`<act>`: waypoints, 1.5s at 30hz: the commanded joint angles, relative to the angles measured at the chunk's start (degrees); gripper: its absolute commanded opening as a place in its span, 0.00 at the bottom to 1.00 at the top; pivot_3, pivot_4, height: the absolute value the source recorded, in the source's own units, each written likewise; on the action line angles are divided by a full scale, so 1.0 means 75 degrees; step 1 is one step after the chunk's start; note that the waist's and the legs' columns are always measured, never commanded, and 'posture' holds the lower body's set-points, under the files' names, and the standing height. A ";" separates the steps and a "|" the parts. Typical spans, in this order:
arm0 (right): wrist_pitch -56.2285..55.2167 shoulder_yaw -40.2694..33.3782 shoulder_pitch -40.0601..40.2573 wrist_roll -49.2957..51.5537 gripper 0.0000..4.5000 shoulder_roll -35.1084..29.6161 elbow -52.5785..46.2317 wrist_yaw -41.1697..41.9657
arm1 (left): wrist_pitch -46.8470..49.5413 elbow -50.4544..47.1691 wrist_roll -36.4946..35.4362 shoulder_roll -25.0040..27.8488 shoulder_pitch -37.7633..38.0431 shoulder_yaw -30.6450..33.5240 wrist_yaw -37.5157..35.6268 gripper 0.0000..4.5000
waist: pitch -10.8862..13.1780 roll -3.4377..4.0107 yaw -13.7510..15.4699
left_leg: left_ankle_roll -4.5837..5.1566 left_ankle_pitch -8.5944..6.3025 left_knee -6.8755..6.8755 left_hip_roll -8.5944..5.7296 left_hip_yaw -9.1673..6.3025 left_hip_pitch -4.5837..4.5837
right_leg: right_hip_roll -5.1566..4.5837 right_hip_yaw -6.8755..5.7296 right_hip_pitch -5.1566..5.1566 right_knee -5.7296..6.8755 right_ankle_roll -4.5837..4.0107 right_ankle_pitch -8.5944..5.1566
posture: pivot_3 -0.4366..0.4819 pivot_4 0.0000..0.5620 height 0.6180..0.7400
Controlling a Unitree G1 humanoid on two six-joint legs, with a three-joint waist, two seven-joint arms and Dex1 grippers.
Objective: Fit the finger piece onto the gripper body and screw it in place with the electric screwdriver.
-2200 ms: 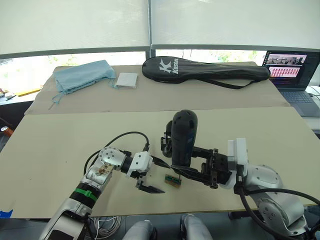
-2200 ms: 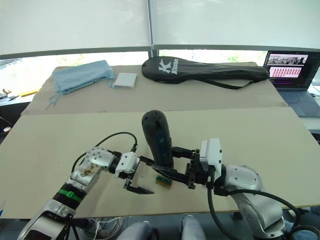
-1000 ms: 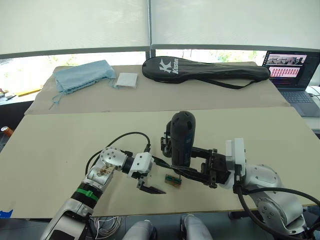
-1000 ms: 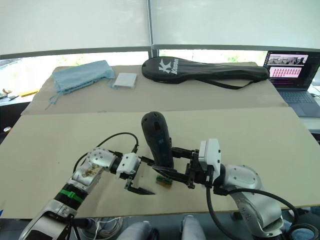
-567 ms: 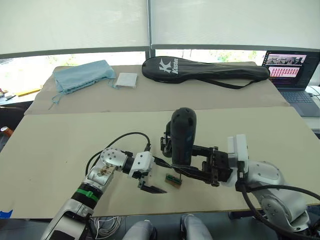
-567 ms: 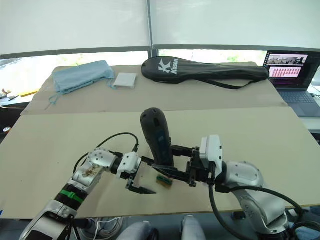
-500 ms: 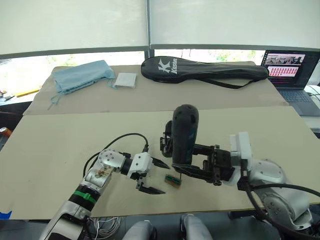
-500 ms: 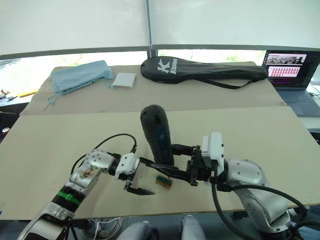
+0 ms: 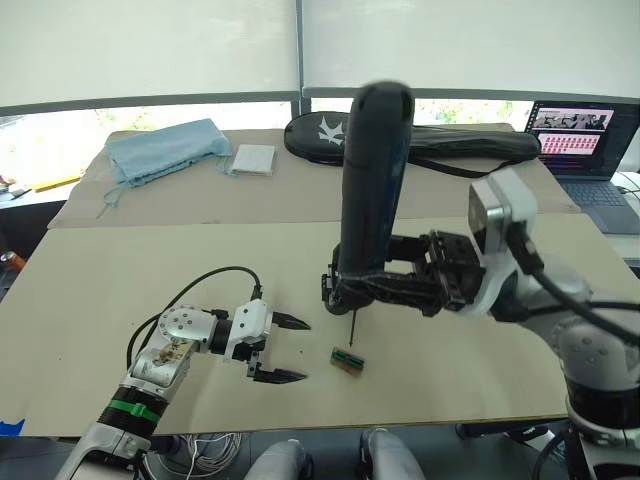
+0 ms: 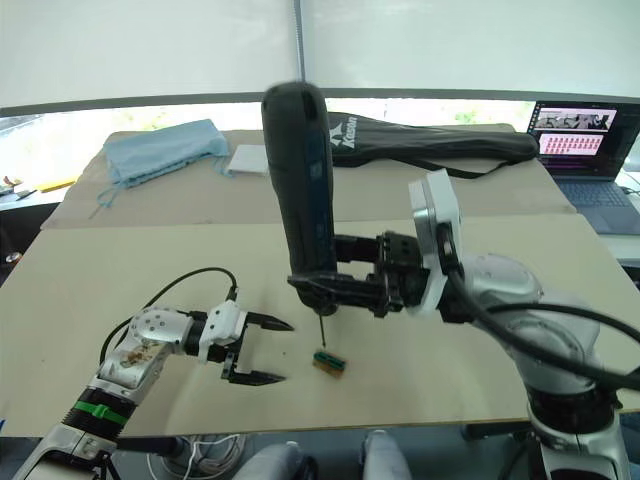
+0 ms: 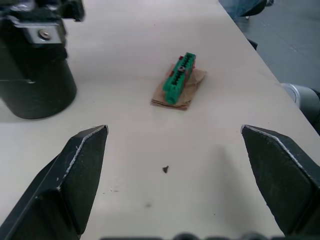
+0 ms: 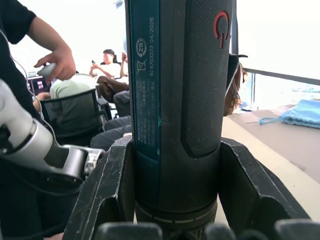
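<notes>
Raised upright since before, electric screwdriver (image 9: pixel 372 190) clamped in right gripper (image 9: pixel 400 285), bit above green terminal block (image 9: pixel 347 361); left gripper (image 9: pixel 285 349) wide open, empty; bit may miss, gripper body (image 9: pixel 331 288) behind.

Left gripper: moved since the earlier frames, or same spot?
Yes. The left gripper, open, has pulled back to the robot's left, away from the green-and-tan block, which it sat close beside earlier; the block lies where it was.
</notes>
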 commanded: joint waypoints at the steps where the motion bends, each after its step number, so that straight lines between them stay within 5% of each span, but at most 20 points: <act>1: 0.0297 0.0163 -0.1273 -0.0005 0.42 0.0301 0.0661 -0.0235 | -0.0258 0.0413 0.0061 -0.0037 -0.0589 0.0230 0.0127 1.00 | 0.0000 -0.0001 -0.0006 | -0.0001 0.0001 0.0002 -0.0004 0.0002 -0.0003 | -0.0001 0.0002 -0.0004 0.0003 0.0000 0.0000 | 0.48 0.27 0.96; 10: 0.0484 0.0588 -0.3405 -0.1158 0.42 0.1323 0.2336 -0.0743 | -0.0615 0.2077 0.0271 -0.0420 -0.1889 0.0177 0.0129 1.00 | 0.0000 -0.0002 -0.0031 | -0.0003 0.0005 0.0015 -0.0007 -0.0001 -0.0047 | 0.0009 -0.0020 -0.0041 0.0022 -0.0003 0.0004 | 0.48 0.27 0.96; 21: -0.0159 0.0901 -0.2873 -0.2819 0.42 0.1406 0.2444 0.0367 | -0.1038 0.3132 0.0614 -0.0941 -0.2634 0.0122 0.0100 1.00 | 0.0000 -0.0003 -0.0098 | 0.0003 0.0005 0.0045 -0.0024 -0.0001 -0.0084 | 0.0010 -0.0039 -0.0073 0.0045 0.0000 0.0006 | 0.48 0.27 0.96; 45: -0.0216 0.0889 -0.2364 -0.3506 0.42 0.1806 0.2353 0.0835 | -0.1247 0.3304 0.0819 -0.1181 -0.2716 0.0179 0.0086 1.00 | 0.0000 -0.0003 -0.0191 | 0.0002 0.0005 0.0056 -0.0024 0.0001 -0.0091 | -0.0002 -0.0029 -0.0098 0.0103 0.0000 0.0006 | 0.48 0.27 0.96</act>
